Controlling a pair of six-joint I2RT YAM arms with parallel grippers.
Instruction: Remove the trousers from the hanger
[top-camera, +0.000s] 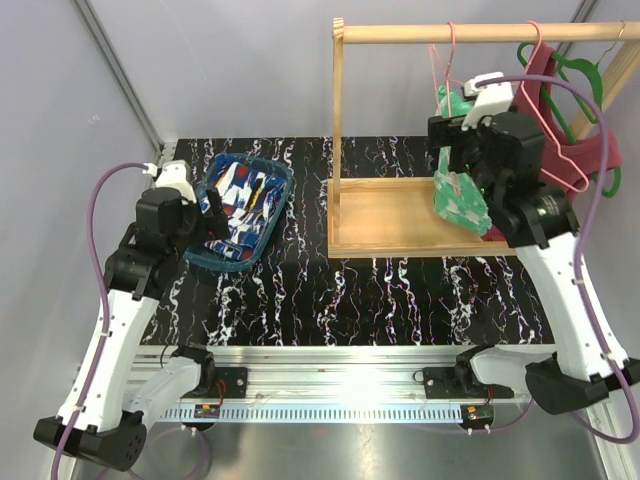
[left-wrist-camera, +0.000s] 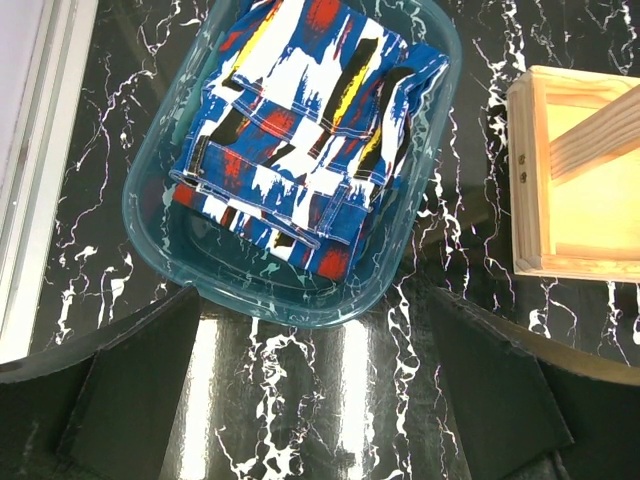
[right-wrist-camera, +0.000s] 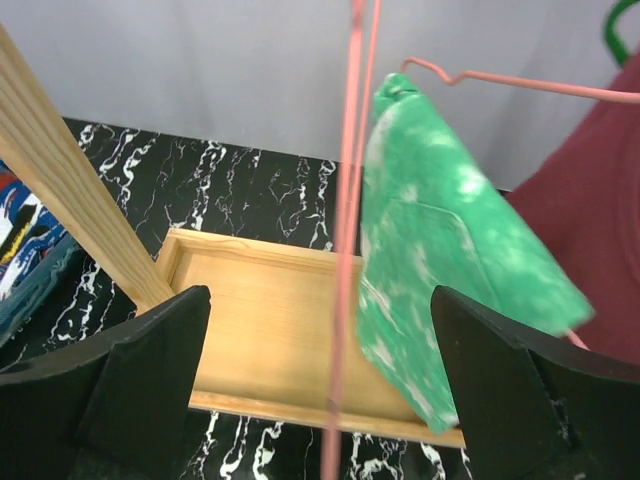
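Right wrist: green trousers (right-wrist-camera: 440, 260) on pink hanger (right-wrist-camera: 520, 85), right hand (right-wrist-camera: 320, 390) spread.

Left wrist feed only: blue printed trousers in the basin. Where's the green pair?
Observer: Green trousers hang from a pink wire hanger on the wooden rail.
Operator: Right claw gripping them?
Observer: No, right claw is open, with the hanger wire showing between its fingers.
Operator: Anything else on the rail?
Observer: A dark red tank top, right of the green pair.
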